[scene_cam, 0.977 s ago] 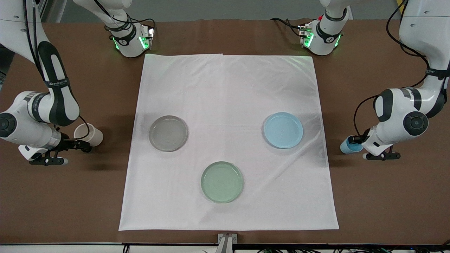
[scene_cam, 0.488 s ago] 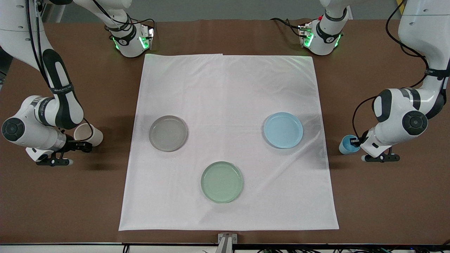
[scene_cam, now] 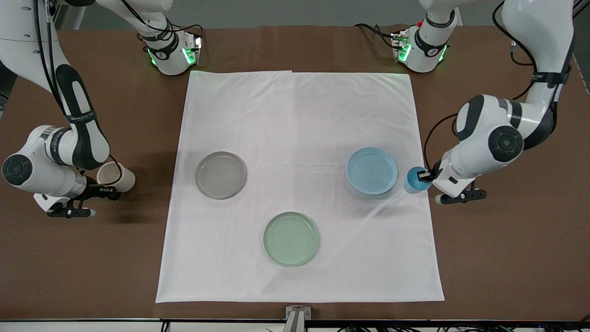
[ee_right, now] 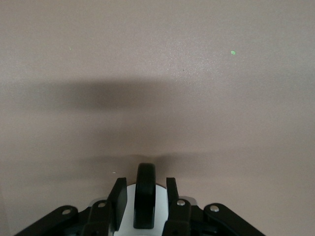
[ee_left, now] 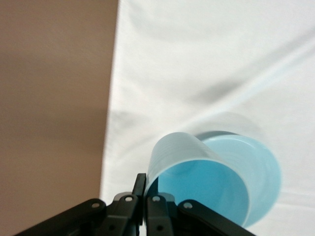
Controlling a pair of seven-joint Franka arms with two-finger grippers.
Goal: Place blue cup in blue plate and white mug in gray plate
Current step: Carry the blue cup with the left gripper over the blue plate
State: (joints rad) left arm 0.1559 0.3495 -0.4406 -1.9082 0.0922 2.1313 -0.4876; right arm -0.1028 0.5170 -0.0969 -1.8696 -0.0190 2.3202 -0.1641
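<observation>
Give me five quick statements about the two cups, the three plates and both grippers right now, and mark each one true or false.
1. The left gripper is shut on the small light-blue handleless cup. True.
2. The blue cup stands in the round light-blue plate. False: it hangs beside that plate's rim, over the white cloth.
3. The cream-white mug with the dark handle sits in the round gray plate. False: the right gripper holds it by its handle over the brown table, off the cloth.
4. The pale green plate is the plate nearest the front camera. True.
5. All three plates hold nothing. True.
</observation>
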